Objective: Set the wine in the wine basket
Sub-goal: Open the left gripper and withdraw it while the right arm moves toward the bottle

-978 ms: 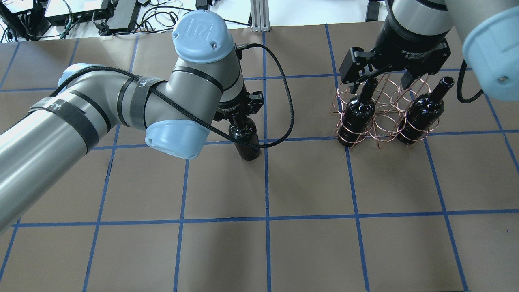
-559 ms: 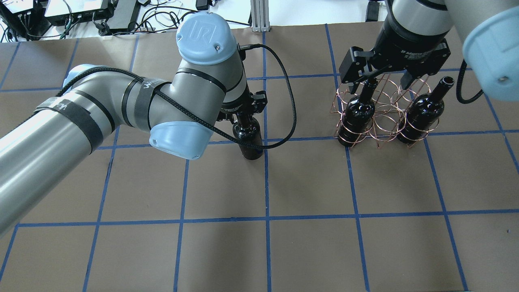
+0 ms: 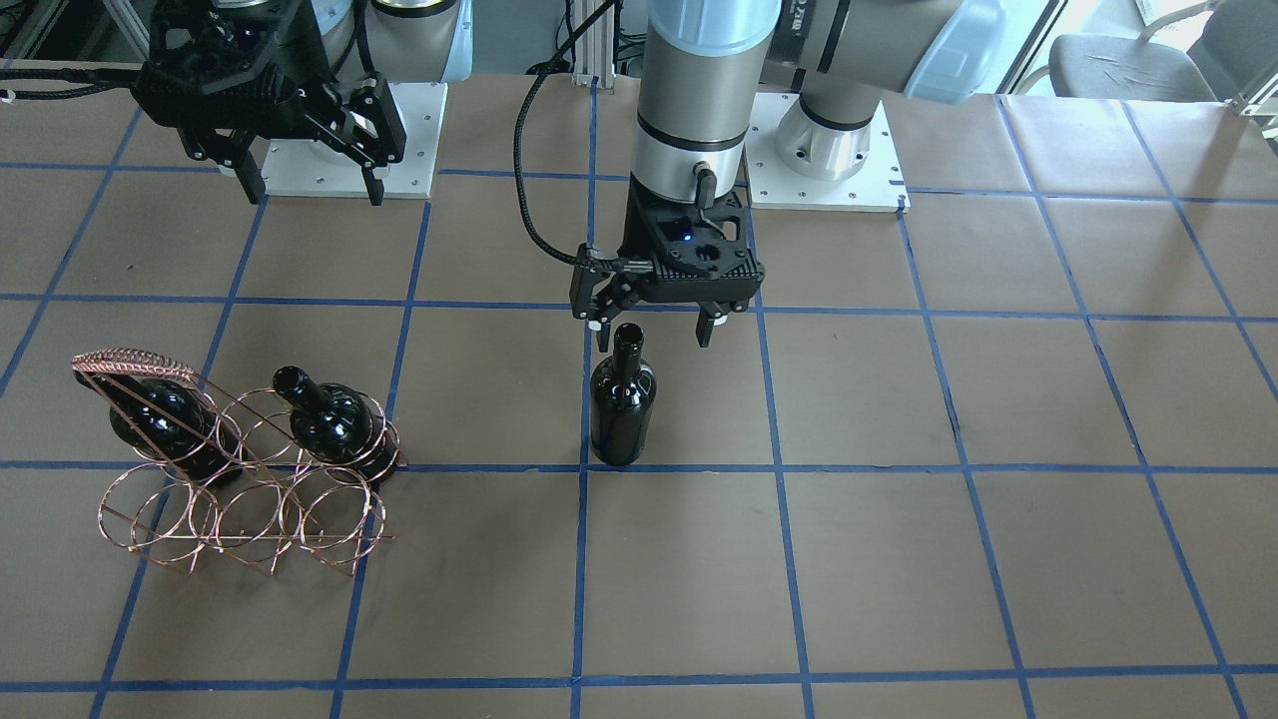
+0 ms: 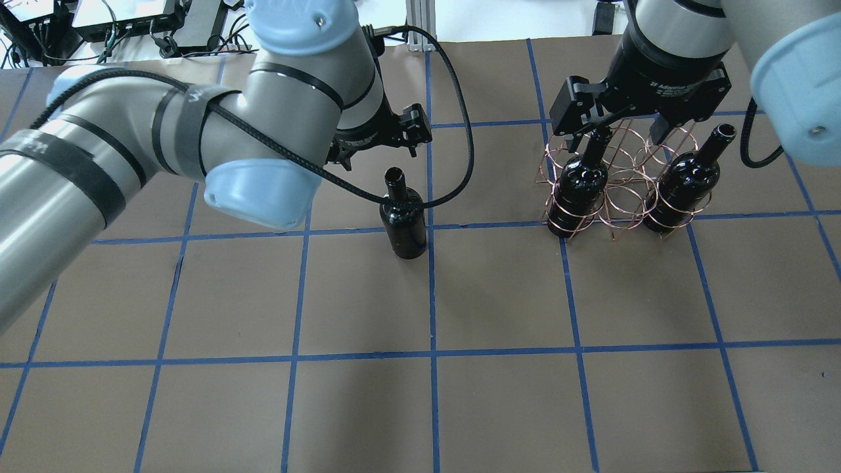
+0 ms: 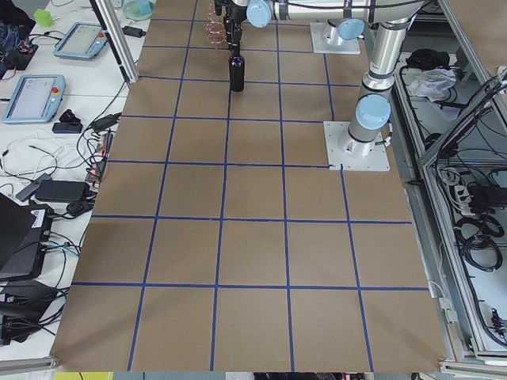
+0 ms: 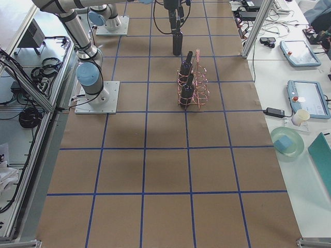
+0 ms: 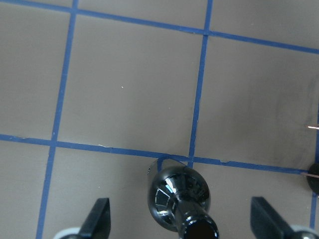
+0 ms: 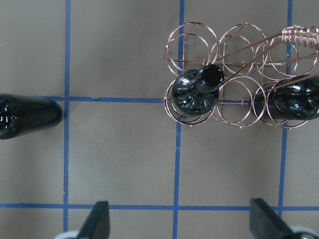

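Black glass, the wine bottle [image 4: 402,223] stands upright on the table [image 4: 499,295], well apart from the wine basket [image 3: 240,524]. My left gripper [image 3: 651,335] hangs wide open and empty over its neck, having just released it; the right gripper [image 3: 312,190] gapes empty above the basket.

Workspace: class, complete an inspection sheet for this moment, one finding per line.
Surface: brown-paper table, blue tape grid.
Job's things: one wine bottle upright on the table, outside the wine basket; two bottles in one row's end rings, middle ring empty.
Clutter: nothing seen.
End effectors: left end effector open above the standing bottle, not gripping; right end effector open above the basket.
Cables: black cable looped by the left end effector.
Surroundings: teach pendants beside the table.
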Motion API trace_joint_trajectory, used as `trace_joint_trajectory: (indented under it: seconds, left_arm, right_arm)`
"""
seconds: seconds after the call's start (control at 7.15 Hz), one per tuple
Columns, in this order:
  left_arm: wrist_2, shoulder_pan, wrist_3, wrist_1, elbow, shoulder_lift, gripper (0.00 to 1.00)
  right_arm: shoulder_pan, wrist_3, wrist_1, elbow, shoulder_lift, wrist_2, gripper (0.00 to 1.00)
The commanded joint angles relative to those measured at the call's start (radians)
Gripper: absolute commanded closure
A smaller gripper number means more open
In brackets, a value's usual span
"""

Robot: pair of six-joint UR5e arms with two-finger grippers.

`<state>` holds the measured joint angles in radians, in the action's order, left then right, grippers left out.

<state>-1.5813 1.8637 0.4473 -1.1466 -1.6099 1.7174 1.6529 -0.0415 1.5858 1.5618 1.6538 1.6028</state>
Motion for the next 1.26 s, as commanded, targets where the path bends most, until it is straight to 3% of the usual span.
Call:
trace_joint_trajectory:
  seconds: [0.0,0.42,0.56,0.84,1.12]
  left_arm:
    - [0.004,-0.149,-0.133,-0.149,0.132,-0.015,0.0]
    - [-0.006,-0.389,-0.362,-0.212,0.151,-0.062,0.0]
    - [-0.023,-0.456,-0.419,-0.225,0.148,-0.065,0.0]
    - [-0.025,-0.485,-0.427,-0.299,0.14,-0.093,0.0]
    - [-0.028,-0.488,-0.426,-0.382,0.136,-0.114,0.0]
  right_arm:
    - [0.03,-0.038,0.003,-0.008,-0.005,-0.01,0.0]
    - [0.218,-0.275,0.016,-0.022,-0.049,-0.012,0.0]
    - [0.253,-0.376,0.019,-0.048,-0.115,-0.071,0.0]
    - [0.358,-0.487,0.089,-0.187,-0.3,-0.077,0.0]
    - [0.41,-0.531,0.154,-0.198,-0.39,-0.028,0.0]
